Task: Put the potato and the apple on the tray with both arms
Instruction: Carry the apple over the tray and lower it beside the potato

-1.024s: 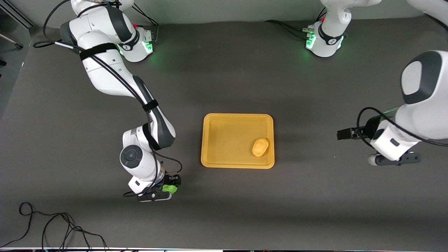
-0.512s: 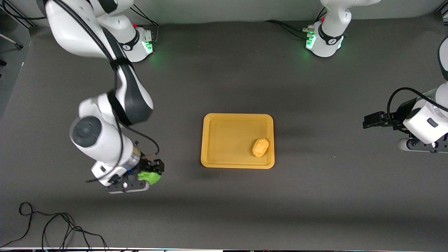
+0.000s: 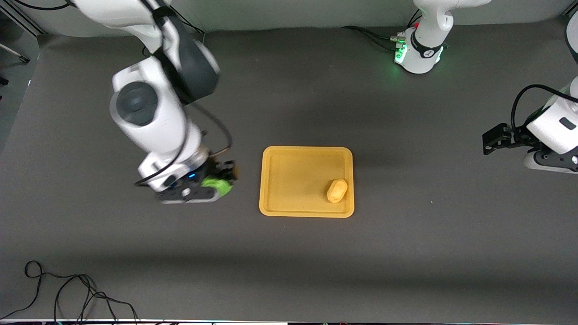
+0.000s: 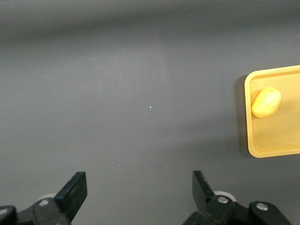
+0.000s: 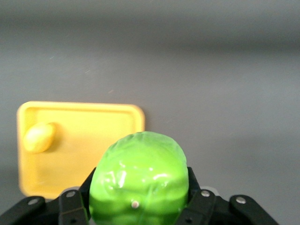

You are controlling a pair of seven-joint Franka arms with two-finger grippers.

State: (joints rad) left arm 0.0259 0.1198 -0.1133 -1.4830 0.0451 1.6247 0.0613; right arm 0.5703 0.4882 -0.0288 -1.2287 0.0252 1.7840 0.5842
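The right pincer (image 3: 216, 184), pinching the apple (image 3: 218, 186), has risen above the grey table (image 3: 289, 262).

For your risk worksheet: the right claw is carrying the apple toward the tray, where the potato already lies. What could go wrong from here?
1. The apple is round; released from the right claw above the tray, it might roll over the low rim.
2. Set down near the potato, it could knock it.
3. The left claw hangs open over the table, away from the tray, so a collision looks unlikely.
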